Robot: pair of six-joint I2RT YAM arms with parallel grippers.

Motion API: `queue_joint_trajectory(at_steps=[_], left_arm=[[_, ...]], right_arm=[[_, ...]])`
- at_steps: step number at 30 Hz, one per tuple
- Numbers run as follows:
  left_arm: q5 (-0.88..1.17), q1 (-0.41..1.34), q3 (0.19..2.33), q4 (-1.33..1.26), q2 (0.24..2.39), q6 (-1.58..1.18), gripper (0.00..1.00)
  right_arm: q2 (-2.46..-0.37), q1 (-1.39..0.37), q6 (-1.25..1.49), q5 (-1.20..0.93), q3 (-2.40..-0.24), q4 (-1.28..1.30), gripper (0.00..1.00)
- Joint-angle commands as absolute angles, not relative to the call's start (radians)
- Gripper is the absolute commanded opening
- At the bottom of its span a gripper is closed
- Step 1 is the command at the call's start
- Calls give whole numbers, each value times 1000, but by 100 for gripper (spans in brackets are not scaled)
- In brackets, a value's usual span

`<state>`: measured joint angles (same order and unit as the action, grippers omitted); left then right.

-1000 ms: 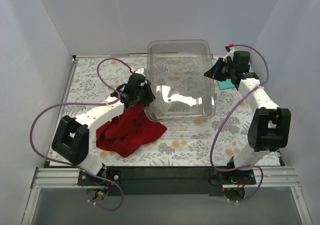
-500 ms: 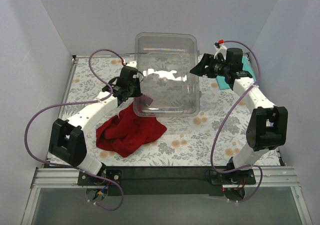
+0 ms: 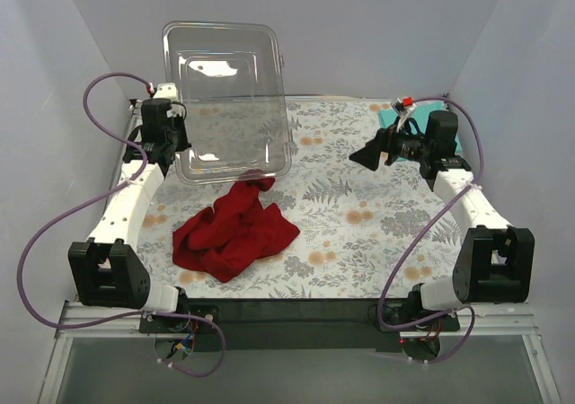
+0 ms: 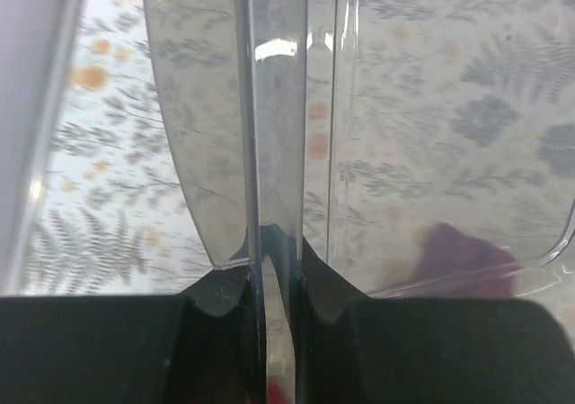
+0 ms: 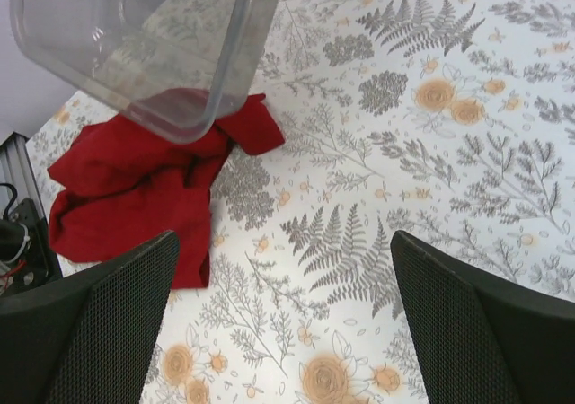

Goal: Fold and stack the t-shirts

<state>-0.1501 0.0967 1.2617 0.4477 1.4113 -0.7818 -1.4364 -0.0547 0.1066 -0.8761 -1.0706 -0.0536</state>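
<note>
The dark red t-shirt (image 3: 235, 233) lies crumpled on the floral table, left of centre; it also shows in the right wrist view (image 5: 126, 197). A corner of the teal t-shirt (image 3: 386, 117) peeks out behind the right arm at the back right. My left gripper (image 3: 172, 142) is shut on the wall of the clear plastic tray (image 3: 229, 99), holding it tilted on edge above the back left; the jaws pinch the wall (image 4: 274, 278). My right gripper (image 3: 367, 157) hangs open over bare table (image 5: 283, 323), well to the right of the red shirt.
The tray's lower corner (image 5: 180, 126) hangs just above the red shirt's far edge. White walls close in the table on the left, back and right. The arm bases and a black rail (image 3: 287, 310) line the near edge.
The left arm has swung the tray from the table's middle up to the back left, tipping it on edge. The right gripper let go of the tray, opened, and rose a little.
</note>
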Motion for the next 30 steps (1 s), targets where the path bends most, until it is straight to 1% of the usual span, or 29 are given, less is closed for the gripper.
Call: queue_joint_trajectory(at_steps=[1,2,6,10,13,19,23,30], left_arm=[[-157,49,1273,330,1338,-603,0],[-141,38,1264,302,1335,-559,0],[-110,-33,1230,253,1330,-439,0],[-95,-103,1181,206,1345,-423,0],[-98,-152,1146,160,1361,-451,0],[-109,-201,1103,121,1376,-434,0],[-103,-219,1013,63,1373,-420,0],[-72,-241,982,69,1473,-449,0]], right_arm=[[-1384,13,40,-980,-964,-129,89],[-1372,29,32,-992,-912,-132,89],[-1339,110,20,-1064,-868,-135,89],[-1356,202,34,-1123,-867,-140,89],[-1384,227,44,-1184,-864,-140,89],[-1405,238,48,-1223,-865,-140,89],[-1417,241,49,-1246,-868,-137,89],[-1416,245,54,-1258,-865,-137,89]])
